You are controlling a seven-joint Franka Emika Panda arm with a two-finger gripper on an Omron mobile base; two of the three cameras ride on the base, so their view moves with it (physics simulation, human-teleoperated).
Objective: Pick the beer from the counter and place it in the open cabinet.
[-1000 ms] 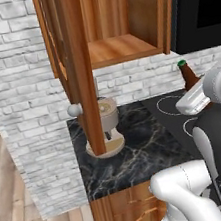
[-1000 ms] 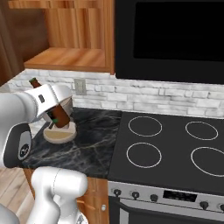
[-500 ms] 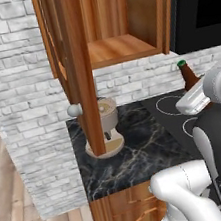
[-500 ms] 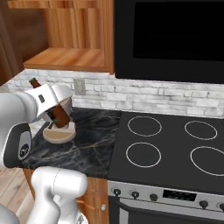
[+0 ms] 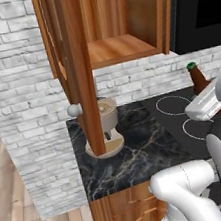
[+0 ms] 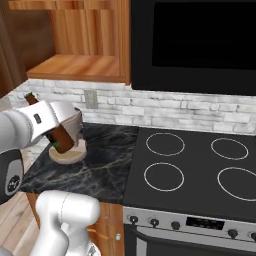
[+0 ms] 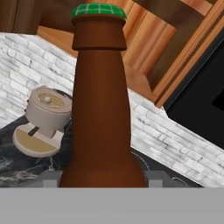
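We see our gripper point(image 7: 103, 177) closed on the beer point(image 7: 101, 109), fingers at its body; the contact itself seems partly hidden by the bottle.

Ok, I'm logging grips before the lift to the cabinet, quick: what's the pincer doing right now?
Pincer: closed on the beer, gripping its body, held in the air below the open cabinet.

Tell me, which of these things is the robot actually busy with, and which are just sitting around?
In the job:
- beer, held in the shut gripper
- open cabinet, where the bottle goes

Just lying about:
- beige coffee machine on the black marble top
- stove
- black microwave
- wall socket
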